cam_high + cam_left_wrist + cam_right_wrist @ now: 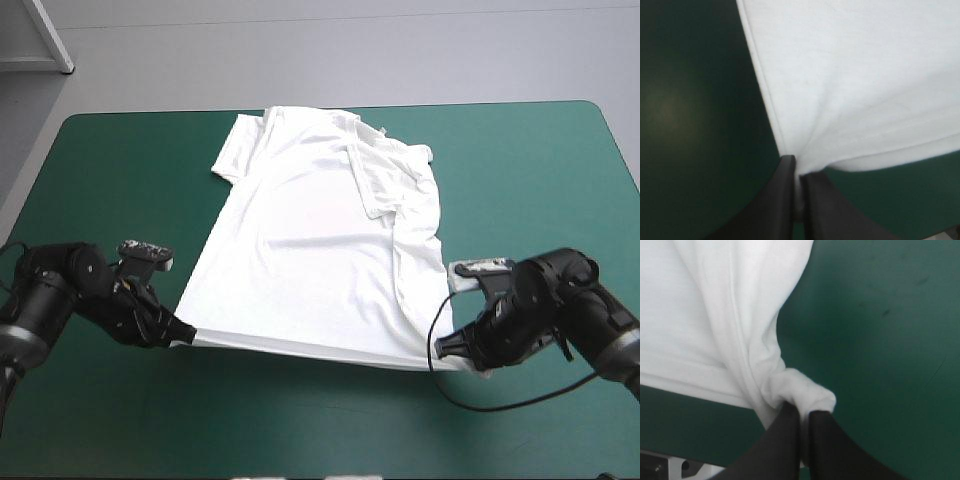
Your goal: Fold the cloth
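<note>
Teal-green cover point(520, 170) under spread T-shirt point(310, 250); left claw point(799, 167) nipped on one hem corner, right claw point(804, 411) on other.

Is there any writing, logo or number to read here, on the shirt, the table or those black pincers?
There is none to read.
T-shirt: plain white, no print or label legible in any view.
Teal-green cover: bare, no marking.
Left pincer and right pincer: plain black, no lettering visible.
</note>
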